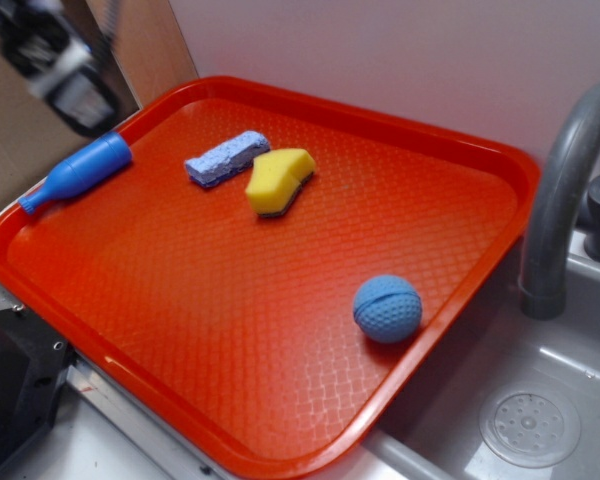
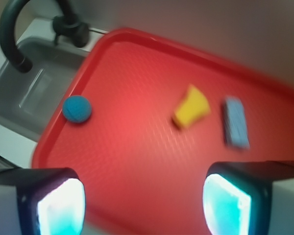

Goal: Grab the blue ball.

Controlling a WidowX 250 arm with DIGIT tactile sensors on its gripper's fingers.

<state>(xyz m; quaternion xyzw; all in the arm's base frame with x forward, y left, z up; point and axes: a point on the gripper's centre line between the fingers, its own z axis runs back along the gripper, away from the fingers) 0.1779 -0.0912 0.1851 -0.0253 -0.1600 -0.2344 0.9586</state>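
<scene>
In the wrist view the jaws (image 2: 143,203) stand released — two glowing pads (image 2: 59,208) wide apart at the bottom of the frame, nothing between them. Reading from the left of that view, a dark curved faucet (image 2: 12,34) rises over a grey sink (image 2: 34,88), well beyond the left pad. Next comes the blue ball (image 2: 77,108), resting on the red tray (image 2: 137,161) near its rim on the sink side, ahead of the left pad and well apart from it. Farther right, ahead of the open gap and a little toward the right pad, lies a yellow sponge (image 2: 191,107), and just beside it a pale-blue sponge (image 2: 235,122), straight out from the right pad.

The exterior view shows the jaws only as a dark blur at the upper left corner, above a blue bottle-shaped toy (image 1: 75,172) lying on the tray's rim. The ball (image 1: 387,308) sits alone near the opposite edge, close to the faucet (image 1: 565,190) — its seam groove and dimpled surface are visible.
</scene>
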